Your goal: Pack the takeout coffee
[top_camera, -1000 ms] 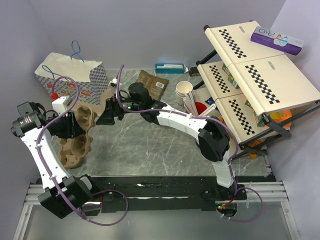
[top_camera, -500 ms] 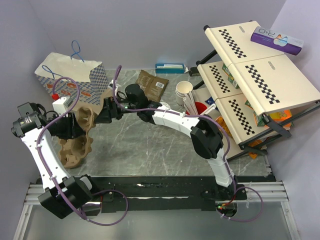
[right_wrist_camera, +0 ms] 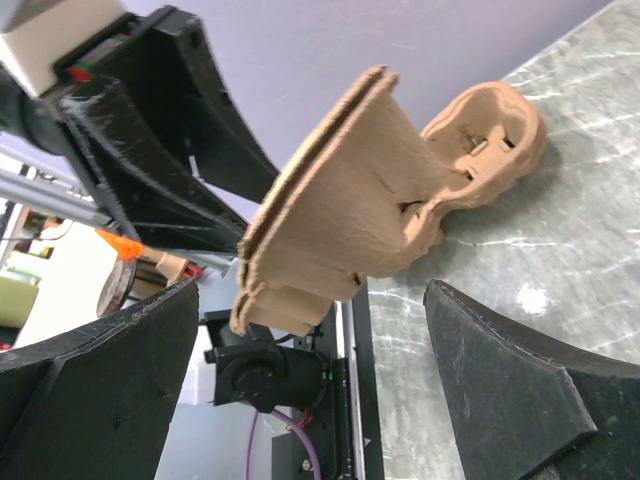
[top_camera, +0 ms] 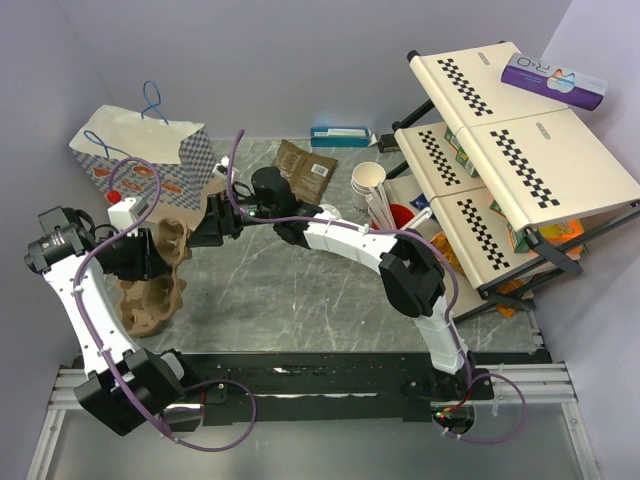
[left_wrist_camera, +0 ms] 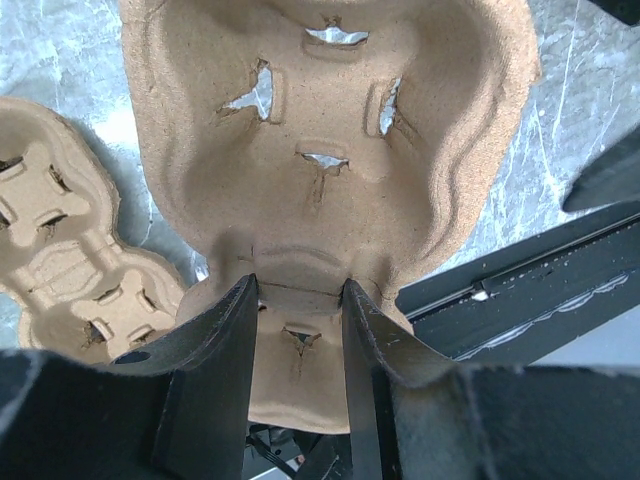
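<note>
2 brown moulded-pulp cup carriers on my feeds: flat carrier [top_camera: 150, 300] lying on grey marble table [top_camera: 300, 300], lifted carrier [left_wrist_camera: 330, 120] tilted above it. My left gripper [left_wrist_camera: 300, 285] partly closed, pinching lifted carrier's edge. My right gripper [right_wrist_camera: 312, 290] just beside, jaws spread fully wide, gripping nothing, lifted carrier ahead of them. Takeout coffee cup: white paper cups stand stacked near the shelf.

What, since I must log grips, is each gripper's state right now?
Left gripper: shut on the cardboard cup carrier.
Right gripper: open, holding nothing, jaws just short of that carrier.
</note>
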Controlling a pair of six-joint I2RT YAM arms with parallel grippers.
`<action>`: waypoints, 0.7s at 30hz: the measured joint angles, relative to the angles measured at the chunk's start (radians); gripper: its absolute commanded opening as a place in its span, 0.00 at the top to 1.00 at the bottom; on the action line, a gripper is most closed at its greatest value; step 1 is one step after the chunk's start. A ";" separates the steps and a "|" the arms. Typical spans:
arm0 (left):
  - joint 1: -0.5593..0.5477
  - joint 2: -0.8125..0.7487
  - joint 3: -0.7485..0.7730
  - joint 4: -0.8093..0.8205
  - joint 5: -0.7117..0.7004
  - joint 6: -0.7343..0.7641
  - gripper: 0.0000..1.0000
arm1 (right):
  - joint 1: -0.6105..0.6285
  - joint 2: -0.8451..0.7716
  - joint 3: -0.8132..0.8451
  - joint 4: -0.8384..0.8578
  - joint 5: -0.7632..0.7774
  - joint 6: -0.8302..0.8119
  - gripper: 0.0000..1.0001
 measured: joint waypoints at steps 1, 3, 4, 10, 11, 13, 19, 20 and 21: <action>0.000 0.002 0.000 0.000 0.000 0.000 0.99 | -0.001 0.000 0.000 0.006 -0.007 0.003 0.01; 0.000 0.004 -0.001 0.000 -0.002 0.000 0.99 | -0.002 0.000 0.000 0.014 -0.014 0.008 0.01; 0.000 0.005 -0.001 0.000 -0.004 0.000 0.99 | -0.003 0.000 0.000 0.014 -0.014 0.010 0.01; 0.000 0.008 -0.001 0.000 -0.006 0.000 0.99 | -0.005 0.000 0.000 0.013 -0.011 0.022 0.01; 0.000 0.008 -0.001 0.000 -0.006 0.000 0.99 | -0.005 0.001 0.000 0.013 -0.010 0.023 0.01; 0.000 0.008 -0.001 0.000 -0.006 0.000 0.99 | -0.005 0.002 0.000 0.012 -0.008 0.025 0.01; 0.000 0.008 -0.001 0.000 -0.006 0.000 0.99 | -0.006 0.024 0.011 -0.003 0.017 0.025 0.01; 0.000 0.008 -0.001 0.000 -0.006 0.000 0.99 | -0.006 0.029 0.012 -0.005 0.021 0.025 0.01; 0.000 0.008 -0.001 0.000 -0.006 0.000 0.99 | -0.006 0.034 0.012 -0.010 0.026 0.025 0.01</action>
